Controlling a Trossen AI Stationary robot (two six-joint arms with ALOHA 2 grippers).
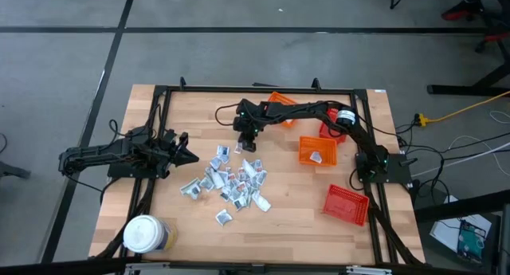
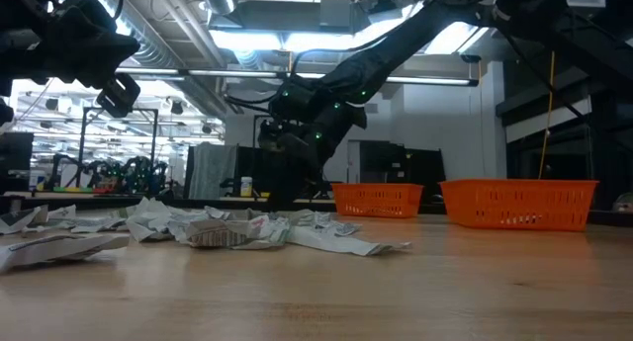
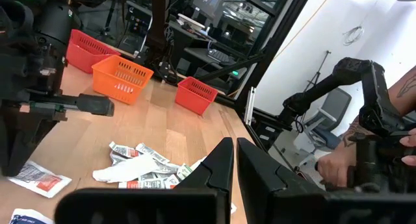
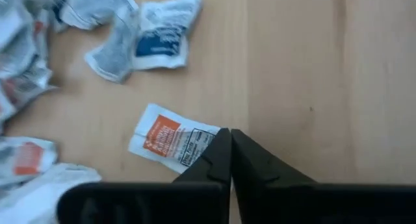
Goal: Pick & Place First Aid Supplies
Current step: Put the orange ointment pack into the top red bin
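The first aid supplies, several small silvery-white sachets [image 1: 231, 183], lie scattered in a loose heap in the middle of the wooden table [image 1: 287, 227]. My right gripper [image 1: 245, 147] reaches down at the heap's far edge and is shut at one sachet with orange print [image 4: 170, 141], which lies flat on the wood apart from the others. My left gripper [image 1: 187, 155] hovers level at the table's left, shut and holding nothing, short of the heap. My right gripper meets the orange-print sachet at one short end [image 4: 207, 138], its fingers [image 4: 214, 160] slanting down from the table's right and far side. The fingers themselves hide whether that edge sits between their tips. The sachet lies flat on the table.
An orange basket [image 1: 317, 150] holding one packet stands right of the heap. Another orange basket [image 1: 280, 100] sits at the far edge. One red basket [image 1: 347, 203] stands at the near right, and another red one [image 1: 328, 130] lies under my right arm. A white-lidded jar [image 1: 145, 235] stands near left.
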